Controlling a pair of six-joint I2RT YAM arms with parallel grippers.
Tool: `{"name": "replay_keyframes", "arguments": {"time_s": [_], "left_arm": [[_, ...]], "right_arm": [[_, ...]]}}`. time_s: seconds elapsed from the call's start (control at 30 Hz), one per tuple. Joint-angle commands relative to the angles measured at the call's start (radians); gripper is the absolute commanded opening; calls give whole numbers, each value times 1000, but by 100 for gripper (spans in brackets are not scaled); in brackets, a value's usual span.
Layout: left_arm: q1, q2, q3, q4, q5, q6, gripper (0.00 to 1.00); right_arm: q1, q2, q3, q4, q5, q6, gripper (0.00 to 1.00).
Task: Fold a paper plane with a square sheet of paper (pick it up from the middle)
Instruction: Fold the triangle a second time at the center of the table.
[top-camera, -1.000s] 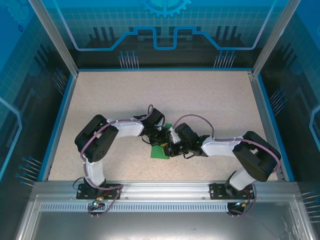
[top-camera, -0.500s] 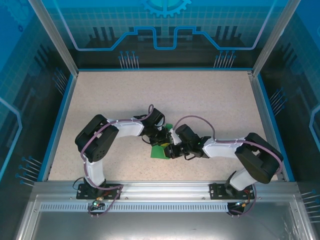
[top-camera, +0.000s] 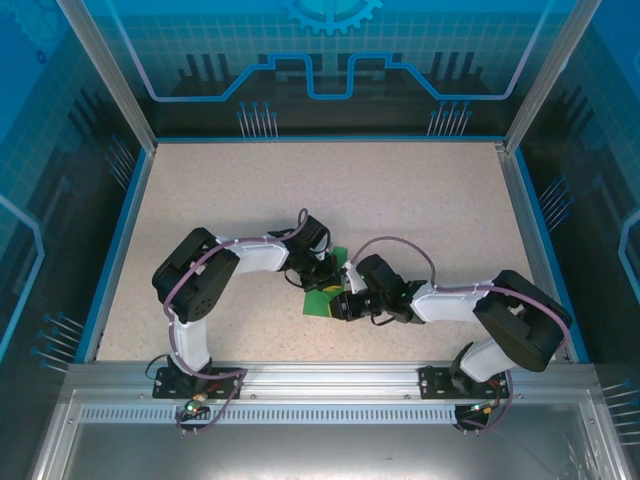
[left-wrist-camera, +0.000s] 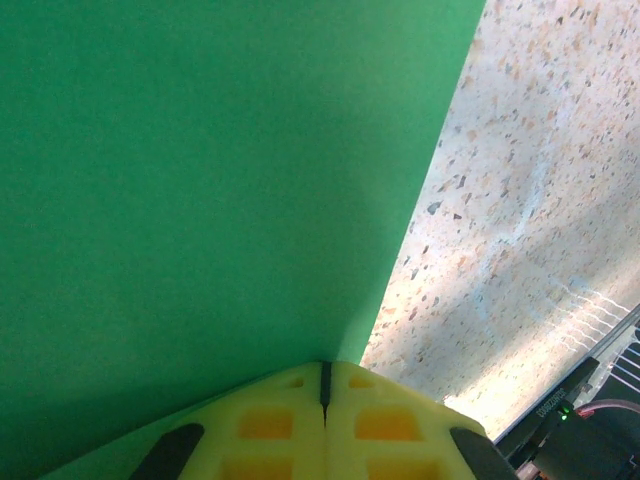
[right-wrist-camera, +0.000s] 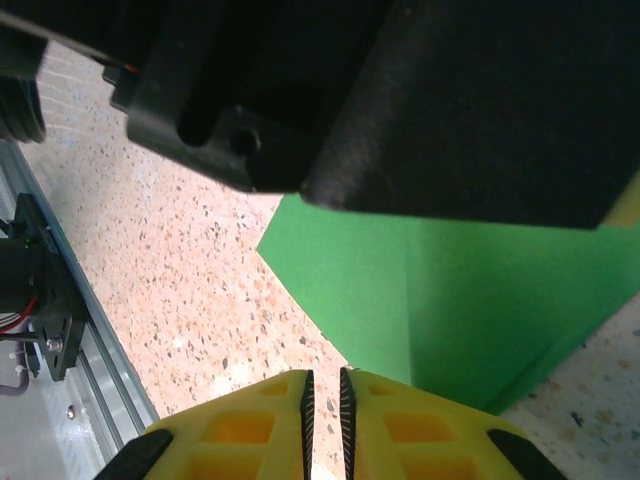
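The square sheet of paper lies mid-table, bright green and partly folded; a crease runs across it. My left gripper comes from the left and is shut, its yellow fingertips tight together at the sheet near its right edge. Whether they pinch the paper I cannot tell. My right gripper reaches in from the right, low over the table. Its jaws stand a narrow slit apart with bare table between them, just off the sheet's near edge.
The left arm's black wrist body hangs close above the paper in the right wrist view. Speckled tabletop stretches behind the arms. A blue-edged frame and the metal rail at the near side bound the table.
The right arm has kept its height and its gripper has edged slightly toward the table's near side. The left arm and the paper have hardly moved.
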Motion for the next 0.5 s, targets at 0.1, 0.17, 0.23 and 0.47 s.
{"name": "replay_keyframes", "arguments": {"time_s": [0.1, 0.17, 0.23, 0.47], "left_arm": [[4, 52, -29, -43, -46, 22, 5], [8, 52, -30, -41, -46, 21, 5], [9, 52, -28, -41, -46, 24, 5], [13, 58, -24, -42, -41, 23, 5]], "right_arm": [[9, 28, -19, 17, 24, -4, 17], [9, 28, -27, 17, 24, -3, 17], [6, 21, -34, 18, 28, -2, 17], [-2, 45, -28, -8, 31, -9, 17]]}}
